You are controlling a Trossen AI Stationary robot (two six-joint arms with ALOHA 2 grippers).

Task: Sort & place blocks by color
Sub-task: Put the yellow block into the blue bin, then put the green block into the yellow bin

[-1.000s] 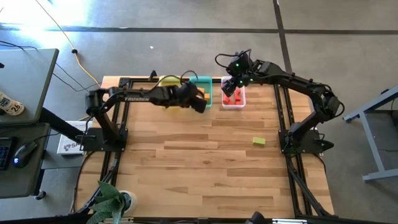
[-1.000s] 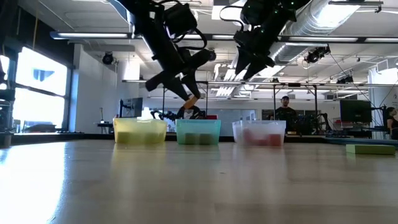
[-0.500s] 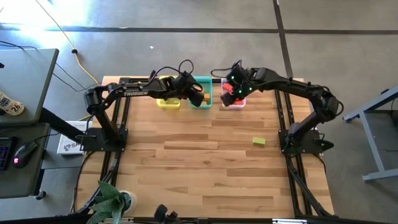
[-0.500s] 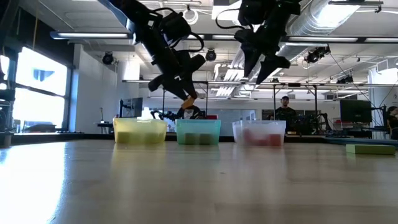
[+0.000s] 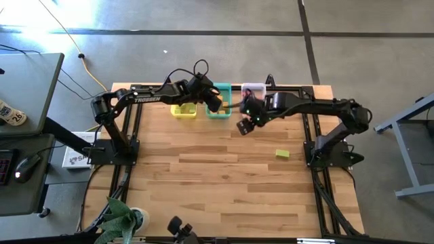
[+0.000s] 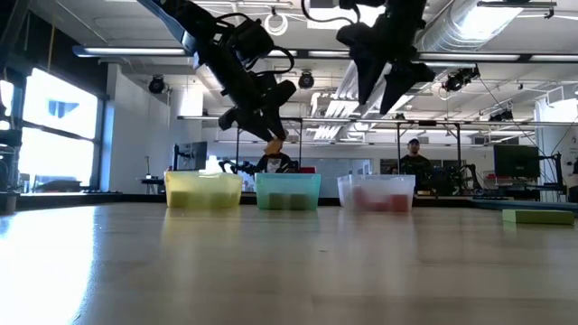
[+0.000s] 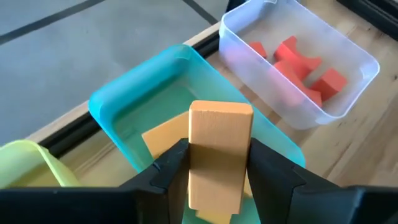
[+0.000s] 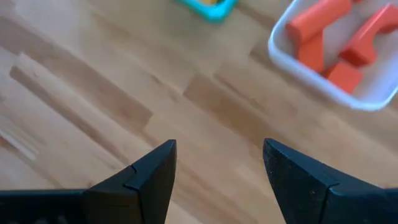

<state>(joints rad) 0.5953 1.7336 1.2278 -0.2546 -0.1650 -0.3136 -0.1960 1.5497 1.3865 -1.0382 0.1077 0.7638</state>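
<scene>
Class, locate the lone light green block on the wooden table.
In the high view, the light green block lies alone on the table's right side, near the right arm's base, well apart from the three bins along the far edge.

An orange block (image 7: 219, 158), a flat-faced cuboid, stands upright between the two fingers of the left claw (image 7: 217, 168), raised above the teal bin (image 7: 130, 102). Whether the fingers press on it cannot be told. More orange pieces (image 7: 163, 137) lie flat on the floor of that teal bin, partly hidden behind the raised block. Several red blocks (image 7: 298, 62), of mixed shapes, lying at mixed angles and touching one another, sit heaped in the clear bin (image 7: 348, 53) just beside the teal bin. One light green block (image 5: 283, 154), a small cuboid, lies flat and alone on the bench (image 5: 203, 176), well apart from the teal bin.
</scene>
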